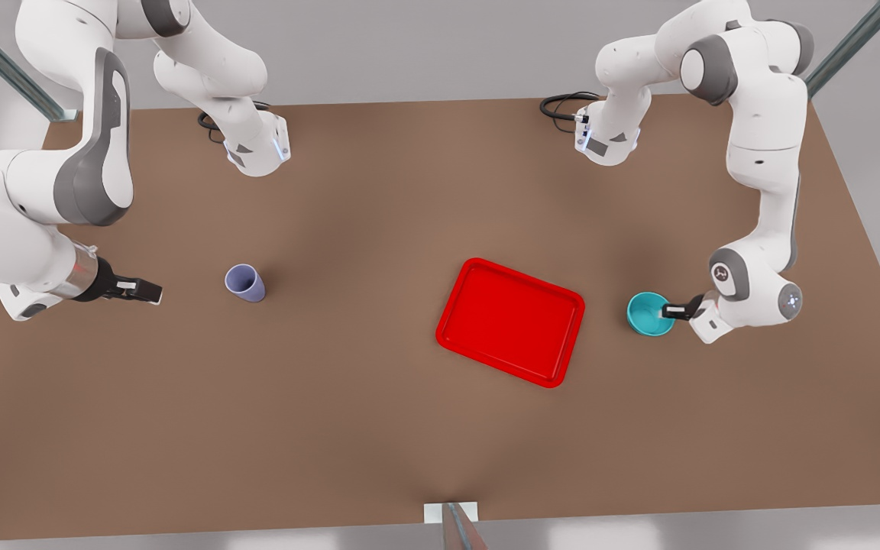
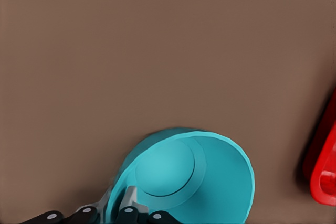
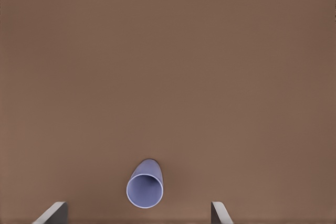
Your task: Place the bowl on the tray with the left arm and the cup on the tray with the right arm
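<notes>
Bowl [image 1: 649,314] and left gripper [image 1: 673,311] meet on the front view's right side of the table [image 1: 379,428]. In the left wrist view the fingers [image 2: 127,211] pinch the bowl's [image 2: 184,179] rim, one inside and one outside, so the left gripper [image 2: 113,214] holds the bowl. The tray [image 1: 511,321] lies just past the bowl, toward the front view's left, with a small gap between them. That is the way the bowl must go, I think.

The cup [image 1: 245,283] stands alone on the front view's left side, well apart from the tray. The right gripper [image 1: 151,291] is near the cup but not touching it. The cup lies straight ahead of it, toward the tray. In the right wrist view the fingers [image 3: 52,213] are spread wide, with the cup [image 3: 145,184] between and ahead of them, its mouth facing up.

Counting: one bowl, one cup, one tray, two arms. Nothing sits on the tray yet.
</notes>
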You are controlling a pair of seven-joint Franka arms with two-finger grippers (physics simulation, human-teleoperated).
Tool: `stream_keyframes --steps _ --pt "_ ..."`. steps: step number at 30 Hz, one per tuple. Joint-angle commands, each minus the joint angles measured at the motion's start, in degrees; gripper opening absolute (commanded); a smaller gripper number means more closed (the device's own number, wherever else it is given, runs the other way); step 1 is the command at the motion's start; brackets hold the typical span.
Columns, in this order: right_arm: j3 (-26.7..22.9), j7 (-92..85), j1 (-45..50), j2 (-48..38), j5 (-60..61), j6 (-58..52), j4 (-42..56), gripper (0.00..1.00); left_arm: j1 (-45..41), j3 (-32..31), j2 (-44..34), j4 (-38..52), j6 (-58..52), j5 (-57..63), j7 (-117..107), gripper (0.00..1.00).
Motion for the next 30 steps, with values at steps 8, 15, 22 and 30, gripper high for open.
stream_keyframes --steps 8,15,22,30 --pt "0.0 0.0 0.0 0.0 0.0 0.0 -0.09 1.0 -6.02 -2.02 -3.25 10.63 -9.93 -0.99 -17.32 0.21" --pt "0.0 0.0 0.0 0.0 0.0 0.0 0.0 1.0 -22.02 -3.52 1.57 17.32 -10.82 -1.69 -45.73 0.21" --pt "0.0 -1.85 -1.14 0.0 0.09 -0.17 -0.09 1.0 -22.55 -5.01 6.59 19.08 -7.83 -1.69 -45.11 0.21" --pt "0.0 -1.93 -1.23 0.0 0.09 -0.18 -0.09 1.0 -22.64 -5.19 7.56 19.08 -7.57 -1.25 -44.41 1.0"
